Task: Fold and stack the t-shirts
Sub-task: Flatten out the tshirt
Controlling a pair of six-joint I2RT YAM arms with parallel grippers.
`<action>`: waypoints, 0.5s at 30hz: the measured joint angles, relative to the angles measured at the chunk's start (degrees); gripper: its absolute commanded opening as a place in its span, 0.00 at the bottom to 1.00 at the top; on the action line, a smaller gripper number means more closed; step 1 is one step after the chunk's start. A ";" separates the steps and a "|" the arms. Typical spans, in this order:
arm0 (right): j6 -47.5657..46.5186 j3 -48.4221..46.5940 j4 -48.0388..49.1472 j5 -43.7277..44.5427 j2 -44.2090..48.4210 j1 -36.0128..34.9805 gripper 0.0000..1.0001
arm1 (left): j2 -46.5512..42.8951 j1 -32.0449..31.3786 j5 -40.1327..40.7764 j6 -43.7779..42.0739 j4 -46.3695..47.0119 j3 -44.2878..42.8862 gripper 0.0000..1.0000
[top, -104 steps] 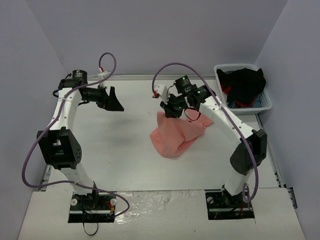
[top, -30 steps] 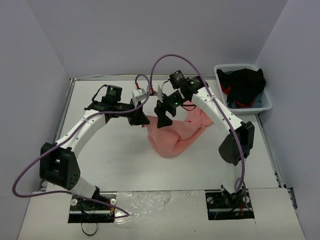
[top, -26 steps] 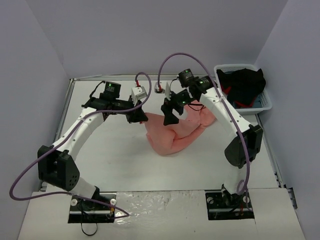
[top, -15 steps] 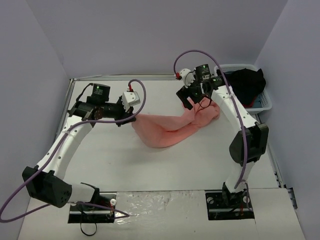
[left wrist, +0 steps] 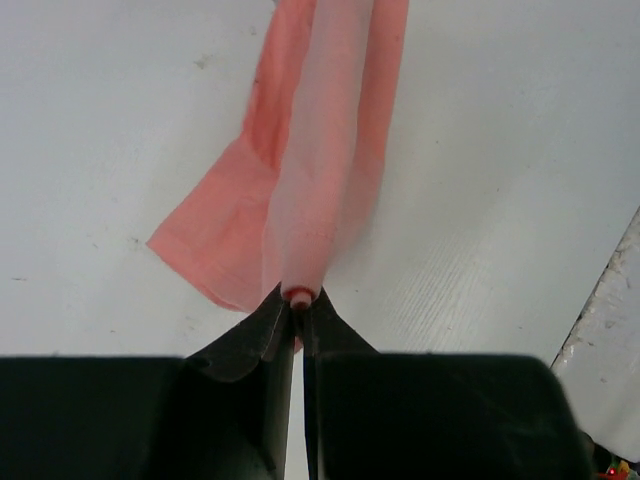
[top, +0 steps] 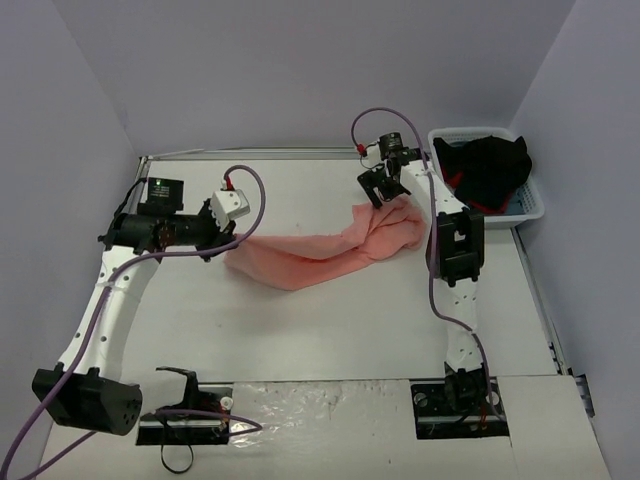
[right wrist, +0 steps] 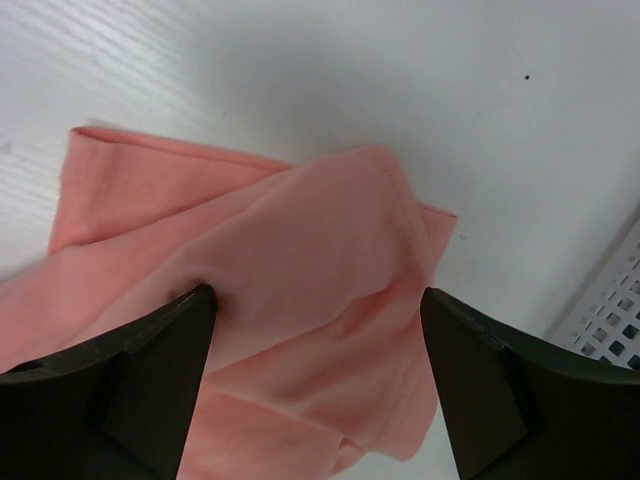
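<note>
One salmon-pink t-shirt lies pulled out into a long band across the table. My left gripper is shut on its left end; in the left wrist view the jaws pinch a bunched tip, and the t-shirt runs away from them. My right gripper hovers open over the crumpled right end. In the right wrist view its gripper has wide-spread fingers, with the t-shirt under and between them. The left finger touches a fold.
A white basket holding dark clothes stands at the back right corner, close to the right arm; its mesh wall shows in the right wrist view. Walls close in the table on three sides.
The left gripper has moved left with the t-shirt's end, stretching the heap into a long band. The right gripper has moved back and to the right, now open.
</note>
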State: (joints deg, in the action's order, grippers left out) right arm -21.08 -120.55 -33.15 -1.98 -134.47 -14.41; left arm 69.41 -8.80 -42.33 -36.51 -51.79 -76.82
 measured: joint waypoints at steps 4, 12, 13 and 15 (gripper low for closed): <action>0.74 -1.81 0.28 1.49 -2.49 0.57 0.78 | -1.40 0.31 -0.07 -1.11 -1.11 2.23 0.02; 1.73 -1.73 0.37 0.00 -3.72 0.57 0.56 | -1.70 1.25 -0.24 -1.95 -1.60 4.44 0.02; 1.77 -1.53 0.50 -0.26 -3.76 0.57 0.38 | -1.70 1.42 -0.33 -1.95 -1.57 4.44 0.02; 1.62 -0.81 0.66 -0.94 -3.76 0.57 0.15 | -1.70 1.73 -0.92 -1.97 -1.55 4.46 0.02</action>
State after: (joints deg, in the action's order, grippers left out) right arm -19.46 -121.36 -32.49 -2.92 -138.23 -13.85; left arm 67.70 -7.07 -43.24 -38.48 -53.34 -72.36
